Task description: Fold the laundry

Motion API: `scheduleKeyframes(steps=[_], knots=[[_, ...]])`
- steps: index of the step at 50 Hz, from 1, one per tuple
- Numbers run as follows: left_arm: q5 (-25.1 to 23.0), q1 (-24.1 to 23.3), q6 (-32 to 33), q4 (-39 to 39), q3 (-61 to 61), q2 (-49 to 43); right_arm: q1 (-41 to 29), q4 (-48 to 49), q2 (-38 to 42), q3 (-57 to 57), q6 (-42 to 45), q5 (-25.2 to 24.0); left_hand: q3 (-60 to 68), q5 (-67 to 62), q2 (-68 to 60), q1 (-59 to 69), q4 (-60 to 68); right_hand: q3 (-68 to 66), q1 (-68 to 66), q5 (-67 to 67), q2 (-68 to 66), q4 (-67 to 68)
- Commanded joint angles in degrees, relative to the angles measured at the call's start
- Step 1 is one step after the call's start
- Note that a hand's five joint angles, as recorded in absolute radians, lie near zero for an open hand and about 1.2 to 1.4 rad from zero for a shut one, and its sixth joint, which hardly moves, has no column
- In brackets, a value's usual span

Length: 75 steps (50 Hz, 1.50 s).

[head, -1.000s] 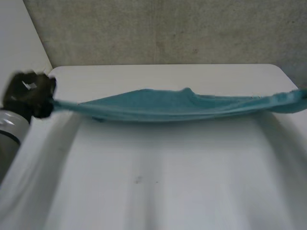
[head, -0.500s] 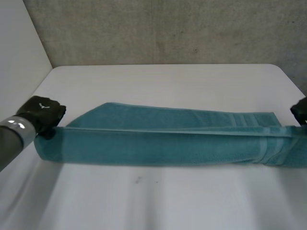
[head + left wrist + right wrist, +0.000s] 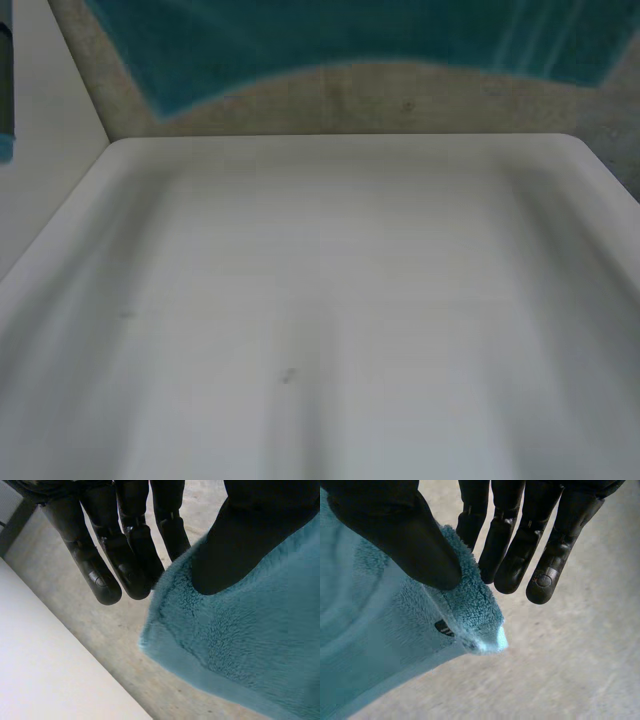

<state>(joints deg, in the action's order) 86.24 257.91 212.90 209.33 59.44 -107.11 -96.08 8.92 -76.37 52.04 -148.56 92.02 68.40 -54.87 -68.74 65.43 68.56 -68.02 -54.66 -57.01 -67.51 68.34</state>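
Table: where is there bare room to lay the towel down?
The whole table is bare, from the near edge to the far edge by the wall, side to side. The only crowding is in the air: the towel hangs above it, one corner pinched by the left hand, another by the right hand.

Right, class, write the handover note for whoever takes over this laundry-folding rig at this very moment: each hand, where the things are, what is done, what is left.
Left hand: shut on the teal towel, the thumb pinching it against the fingers near one corner.
Right hand: shut on the towel, pinching it near another corner, close to a small dark tag.
Towel: held up in the air between both hands, clear of the white table.
Done: towel picked up by two corners.
Left: lower it onto the table and fold it; no finished fold shows.
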Motion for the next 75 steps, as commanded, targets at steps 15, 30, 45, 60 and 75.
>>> scheduleKeyframes(steps=[15, 30, 45, 60, 75], knots=[[-7.4, 3.3, -1.4, 8.0, 36.4, -10.7, 0.5, -1.3, 14.5, 31.3, 0.7, -7.9, 11.6, -15.1, -11.3, 14.6, 11.4, -12.0, -25.3, -13.0, -12.5, 11.7], [-7.3, 9.7, 5.3, -17.9, 49.7, 6.1, 6.0, -28.9, 3.8, 40.0, 19.7, -8.2, 11.6, -15.1, -11.3, 14.6, 11.4, -12.0, -25.3, -13.0, -12.5, 11.7], [-16.1, 15.0, 14.1, -25.4, 46.6, 9.7, 11.7, -25.0, 1.2, 39.3, 26.1, -9.8, 11.6, -15.1, -11.3, 14.6, 11.4, -12.0, -25.3, -13.0, -12.5, 11.7], [-9.9, 3.6, 9.7, -5.5, 17.2, -22.7, 2.5, -11.6, 24.2, 17.7, 14.6, 1.3, 11.6, -15.1, -11.3, 14.6, 11.4, -12.0, -25.3, -13.0, -12.5, 11.7], [-10.6, 1.2, 9.9, -1.9, 6.6, -33.0, -0.2, -8.3, 32.4, 8.2, 14.0, 6.9, -34.7, 31.2, 35.1, -31.7, -34.9, 58.0, 44.7, 57.0, 57.5, -58.3]])
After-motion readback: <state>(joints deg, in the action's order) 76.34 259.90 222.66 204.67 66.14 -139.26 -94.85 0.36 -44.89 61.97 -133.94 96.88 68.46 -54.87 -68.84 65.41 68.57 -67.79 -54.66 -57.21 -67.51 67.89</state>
